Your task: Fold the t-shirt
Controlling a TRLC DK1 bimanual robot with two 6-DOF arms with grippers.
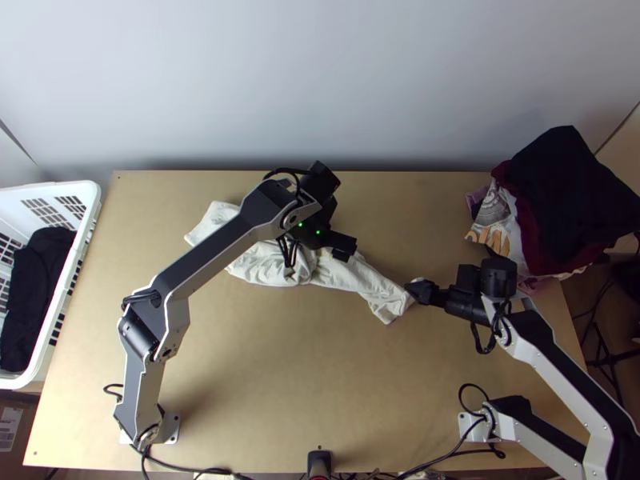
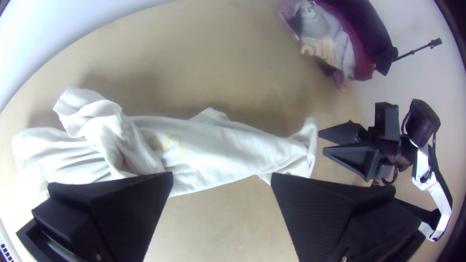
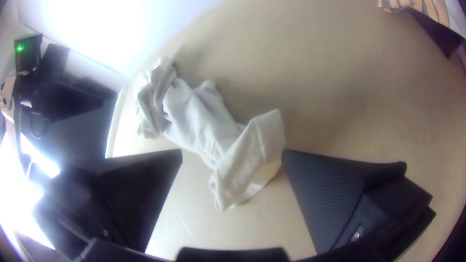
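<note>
Your bench [image 1: 264, 384] carries the shirt [image 2: 223, 150], bunched into a long strip – better spread it before folding. Pinch the loose end [image 1: 390, 306] low, then draw it out gently. Your left pincer [image 2: 222, 175] gapes wide above the middle, empty; your right pincer [image 3: 232, 151], also wide and empty, waits beside that end.

I count two claws, left [image 1: 344, 247] and right [image 1: 414, 289], on two arms [image 1: 212, 262]. One shirt [image 1: 372, 284], below left claw, near right claw's tips. One table [image 1: 320, 384] under both. One basket [image 1: 82, 240], well off to left claw's left; dark cloth [image 1: 36, 296] inside, can't tell how many. One pile [image 1: 560, 192] to right claw's right: at least three garments, overlapping, exact count unclear.
</note>
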